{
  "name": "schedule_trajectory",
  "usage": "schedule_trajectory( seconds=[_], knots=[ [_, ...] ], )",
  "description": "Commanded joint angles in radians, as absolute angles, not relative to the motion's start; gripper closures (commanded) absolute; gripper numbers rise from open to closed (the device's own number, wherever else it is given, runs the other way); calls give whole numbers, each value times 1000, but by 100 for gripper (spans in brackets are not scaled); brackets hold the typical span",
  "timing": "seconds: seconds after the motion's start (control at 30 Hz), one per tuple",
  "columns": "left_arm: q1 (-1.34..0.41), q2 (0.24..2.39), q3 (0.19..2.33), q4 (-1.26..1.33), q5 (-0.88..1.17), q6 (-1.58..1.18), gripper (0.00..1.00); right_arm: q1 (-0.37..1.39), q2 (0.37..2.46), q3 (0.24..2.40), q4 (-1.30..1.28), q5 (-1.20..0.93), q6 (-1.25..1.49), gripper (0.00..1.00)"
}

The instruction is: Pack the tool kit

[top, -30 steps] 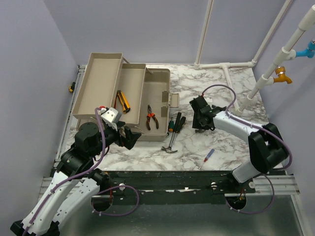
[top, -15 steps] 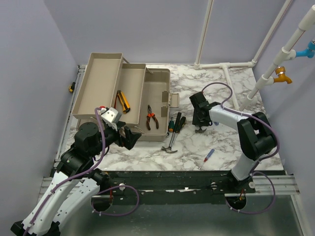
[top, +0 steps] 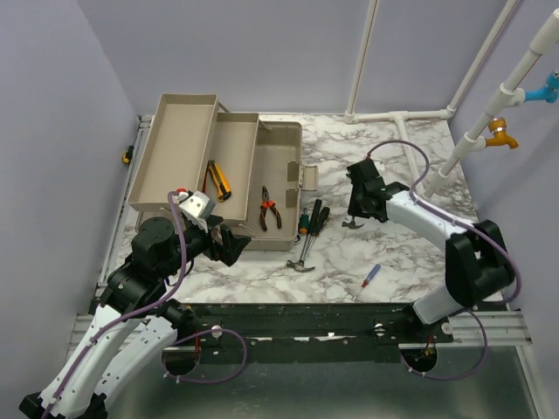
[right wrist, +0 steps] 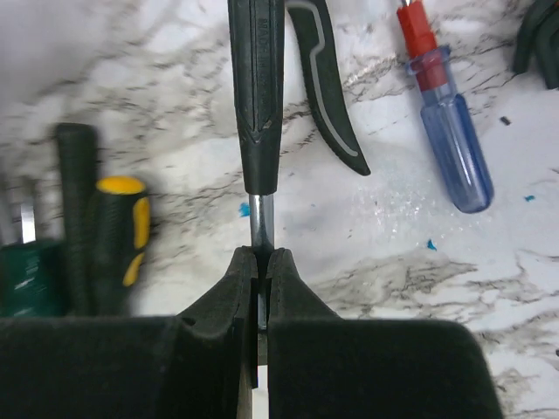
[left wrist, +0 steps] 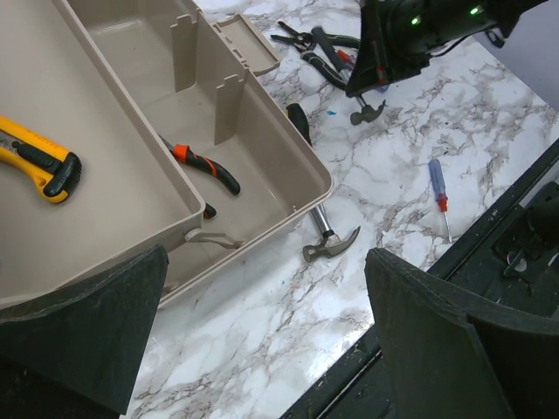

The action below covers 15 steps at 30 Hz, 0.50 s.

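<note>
Right wrist view: we have the right gripper (right wrist: 259, 266) clenched on the steel neck of the small hammer (right wrist: 256, 87), likely so its head won't swing. The open toolbox (top: 288, 131) sits at the worktop's (top: 402, 262) far-left corner; the left gripper (left wrist: 262, 349) gapes empty beside it.

Left arm (top: 87, 367) and right arm (top: 419, 218) had white links, black joint housings. Purple cables (top: 399, 143) ran along both. Fingers (left wrist: 454, 349) were chunky black. Grey block (top: 196, 206) on left wrist.

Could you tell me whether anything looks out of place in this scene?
A small yellow-and-black item lies at the far left edge, outside the toolbox and seemingly off the marble. It is too small to identify.
</note>
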State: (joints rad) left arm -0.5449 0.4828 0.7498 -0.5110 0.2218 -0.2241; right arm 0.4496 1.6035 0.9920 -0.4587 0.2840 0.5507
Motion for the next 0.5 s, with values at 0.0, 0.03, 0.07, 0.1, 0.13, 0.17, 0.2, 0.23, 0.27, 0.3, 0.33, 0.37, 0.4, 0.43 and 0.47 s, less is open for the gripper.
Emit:
schedule_trajectory(
  seconds=[0.0,0.03,0.07,0.1,0.13,0.17,0.2,0.23,0.27,0.3,0.33,0.37,0.4,0.43,0.47],
  knots=[
    [-540,471,762,-497,250,-214,1,443,1434,1025,-473,241,551,99],
    [-540,471,762,-496,251,-213,1,443,1405,1031,-468,216,548,99],
    [-540,473,762,-495,255,-215,1,443,1381,1033,-452,173,544,99],
    [-538,475,762,-494,256,-215,1,443,1355,1035,-425,142,540,99],
    [-538,475,762,-493,258,-215,2,443,1338,1039,-405,90,536,99],
    [-538,476,762,-493,259,-215,2,443,1325,1048,-380,34,535,99],
    [-537,476,762,-492,260,-215,2,443,1320,1061,-360,-21,538,99],
    [-536,477,762,-492,261,-215,2,443,1321,1076,-340,-81,549,99],
    [-535,476,763,-492,261,-215,1,443,1331,1098,-330,-124,560,99],
    [-534,474,762,-494,260,-216,1,445,1343,1118,-325,-168,582,99],
    [-534,472,762,-494,260,-217,2,451,1362,1141,-324,-188,608,99],
    [-534,471,761,-494,258,-217,2,466,1380,1164,-326,-200,626,99],
    [-534,468,761,-494,255,-217,2,496,1402,1192,-324,-196,632,99],
    [-533,465,760,-494,253,-218,1,523,1419,1215,-324,-177,642,99],
    [-533,464,760,-495,250,-218,1,556,1443,1232,-320,-161,648,99]
  ],
)
